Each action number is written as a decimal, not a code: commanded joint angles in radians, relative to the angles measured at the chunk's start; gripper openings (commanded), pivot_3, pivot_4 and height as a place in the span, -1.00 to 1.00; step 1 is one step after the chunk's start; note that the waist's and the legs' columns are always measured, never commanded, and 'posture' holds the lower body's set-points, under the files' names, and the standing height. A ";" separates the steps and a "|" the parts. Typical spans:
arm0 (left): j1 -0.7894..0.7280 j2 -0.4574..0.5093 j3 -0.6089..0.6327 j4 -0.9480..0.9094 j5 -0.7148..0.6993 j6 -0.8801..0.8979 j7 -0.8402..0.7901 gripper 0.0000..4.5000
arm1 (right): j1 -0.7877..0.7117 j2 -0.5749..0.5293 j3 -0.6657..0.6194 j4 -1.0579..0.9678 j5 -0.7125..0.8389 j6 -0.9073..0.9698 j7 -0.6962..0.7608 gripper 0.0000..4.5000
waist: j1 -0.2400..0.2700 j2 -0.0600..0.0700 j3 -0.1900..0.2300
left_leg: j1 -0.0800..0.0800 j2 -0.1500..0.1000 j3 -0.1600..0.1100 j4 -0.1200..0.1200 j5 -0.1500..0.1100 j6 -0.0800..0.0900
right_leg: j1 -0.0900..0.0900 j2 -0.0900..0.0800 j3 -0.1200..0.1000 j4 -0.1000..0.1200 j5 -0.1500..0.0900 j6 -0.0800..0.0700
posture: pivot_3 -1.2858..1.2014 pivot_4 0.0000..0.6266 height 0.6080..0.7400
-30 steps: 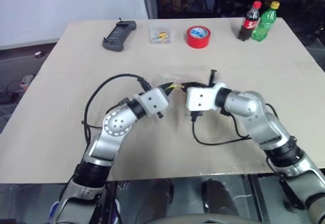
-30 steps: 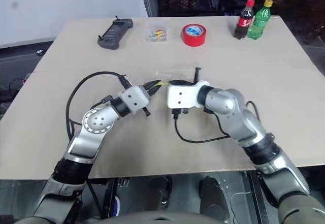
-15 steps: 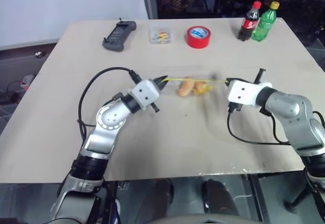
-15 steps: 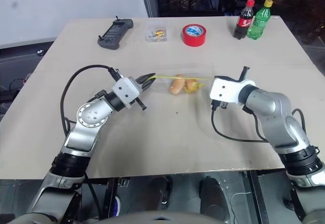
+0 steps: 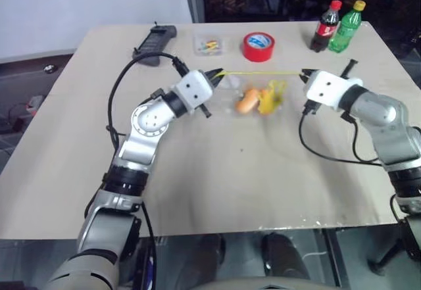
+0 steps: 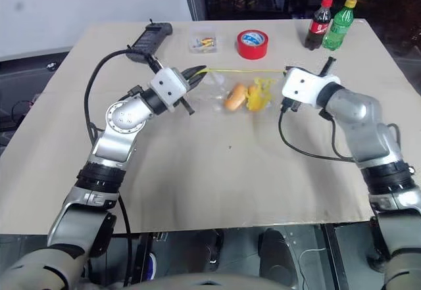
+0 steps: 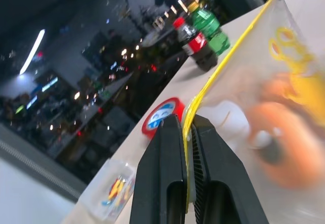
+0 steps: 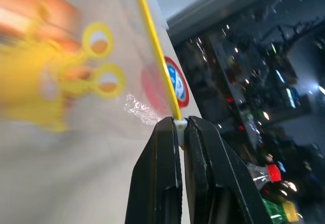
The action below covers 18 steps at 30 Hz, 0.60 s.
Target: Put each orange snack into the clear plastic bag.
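Orange snacks [image 5: 248, 100] hang inside the clear plastic bag [image 6: 220, 91], which is stretched between the two end effectors above the middle of the bench [image 5: 217, 178]. One orange-brown bun shape shows plainly through the film; just beside it, towards the robot's right, lies a yellower mass, partly a yellow print on the bag, so a second snack cannot be separated from it with certainty. The bag's yellow seal strip [image 5: 262, 73] runs taut and nearly level along its top edge, from one end effector to the other, with the clear film drooping below it.

The left end effector [image 5: 216, 74] is closed tight on the left end of the seal strip; in the left wrist view its two black fingers [image 7: 165, 178] stand pressed together with the yellow strip coming out from between them. The right end effector [image 5: 304, 75] is likewise clamped on the right end of the strip, and the right wrist view shows its fingers [image 8: 161, 173] pinched on the strip's end, the film and its yellow ring print spreading away beyond.

At the far edge of the bench stand a red tape roll [image 5: 257, 46], a small clear box of colourful bits [image 5: 208, 45] and a dark handheld device [image 5: 154, 42], the last partly behind the left arm's cable. A cola bottle [image 5: 327, 26] with a red cap and a green bottle [image 5: 346, 26] with a yellow cap stand touching or nearly so at the far right corner, well apart from the bag.
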<state>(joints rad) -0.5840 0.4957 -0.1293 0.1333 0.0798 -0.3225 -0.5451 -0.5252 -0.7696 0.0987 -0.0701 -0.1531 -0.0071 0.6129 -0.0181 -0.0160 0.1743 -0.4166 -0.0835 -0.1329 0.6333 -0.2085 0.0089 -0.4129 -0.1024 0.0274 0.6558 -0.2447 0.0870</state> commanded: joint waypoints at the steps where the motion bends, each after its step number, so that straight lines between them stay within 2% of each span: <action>1: 0.105 0.039 0.026 -0.073 0.022 -0.069 0.012 -1.00 | 0.122 -0.042 -0.073 -0.102 0.025 0.066 0.036 -0.95 | -0.003 0.000 0.000 | 0.000 0.000 0.000 0.000 0.000 0.000 | 0.000 0.000 0.001 0.000 0.000 0.000 | 0.03 -0.52 1.00; 2: 0.153 0.037 0.010 -0.094 0.011 -0.060 -0.012 -0.68 | 0.173 -0.046 -0.063 -0.135 0.028 0.079 0.051 -1.00 | -0.002 0.000 0.000 | 0.000 0.000 0.000 0.000 0.000 0.001 | 0.000 0.000 0.001 0.000 0.000 0.000 | 0.03 -0.52 1.00; 3: 0.193 0.035 -0.003 -0.109 0.003 -0.037 -0.030 -0.57 | 0.218 -0.049 -0.053 -0.162 0.025 0.091 0.065 -1.00 | 0.000 0.001 0.000 | 0.001 0.000 0.000 -0.001 0.000 0.001 | 0.000 0.000 0.001 0.000 0.000 0.000 | 0.03 -0.52 1.00; 4: 0.229 0.036 -0.017 -0.121 -0.005 -0.017 -0.050 -0.36 | 0.262 -0.049 -0.042 -0.189 0.030 0.109 0.080 -1.00 | 0.003 0.001 0.000 | 0.001 0.000 0.001 0.000 -0.001 0.001 | 0.000 0.000 0.001 0.001 0.000 0.000 | 0.03 -0.52 1.00; 6: 0.283 0.039 -0.032 -0.162 -0.053 0.046 -0.108 0.05 | 0.341 -0.032 -0.039 -0.225 0.072 0.160 0.107 -0.67 | 0.005 0.001 0.000 | 0.002 0.000 0.001 0.002 -0.003 0.005 | 0.001 0.000 0.001 0.004 0.000 0.000 | 0.03 -0.52 1.00; 7: 0.299 0.037 -0.029 -0.186 -0.086 0.092 -0.130 0.22 | 0.370 -0.037 -0.040 -0.234 0.078 0.170 0.119 -0.57 | 0.005 0.001 0.000 | 0.003 0.000 0.000 0.003 -0.003 0.005 | 0.001 0.000 0.001 0.006 0.000 0.000 | 0.03 -0.52 1.00; 11: 0.376 0.072 0.066 -0.328 -0.318 0.372 -0.205 0.99 | 0.459 -0.037 -0.164 -0.300 0.220 0.280 0.163 0.25 | 0.003 0.001 0.000 | 0.003 0.002 -0.001 0.008 -0.003 0.005 | 0.004 0.001 0.000 0.008 0.000 0.000 | 0.03 -0.52 1.00; 14: 0.440 0.143 0.160 -0.398 -0.432 0.470 -0.265 1.00 | 0.524 -0.054 -0.279 -0.329 0.342 0.343 0.223 0.88 | -0.002 0.001 0.000 | 0.006 0.002 -0.001 0.009 -0.003 0.005 | 0.006 0.002 0.000 0.008 0.000 0.000 | 0.03 -0.52 1.00; 15: 0.470 0.176 0.201 -0.416 -0.471 0.503 -0.289 1.00 | 0.550 -0.056 -0.329 -0.337 0.393 0.366 0.247 0.98 | -0.001 0.001 0.000 | 0.006 0.002 -0.001 0.008 -0.003 0.005 | 0.006 0.002 0.000 0.007 0.000 0.000 | 0.03 -0.52 1.00; 18: 0.542 0.256 0.312 -0.460 -0.584 0.583 -0.358 1.00 | 0.626 -0.087 -0.451 -0.350 0.483 0.400 0.317 0.98 | 0.004 0.001 0.000 | 0.006 0.003 -0.002 0.006 -0.003 0.005 | 0.006 0.002 0.000 0.007 0.000 0.000 | 0.03 -0.52 1.00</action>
<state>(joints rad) -0.0510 0.7267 0.1171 -0.2671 -0.4355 0.2325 -0.8667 0.0882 -0.8341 -0.2773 -0.3799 0.2777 0.3795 0.8931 -0.0139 -0.0146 0.1740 -0.4114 -0.0808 -0.1346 0.6386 -0.2114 0.0137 -0.4077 -0.1005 0.0268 0.6625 -0.2445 0.0870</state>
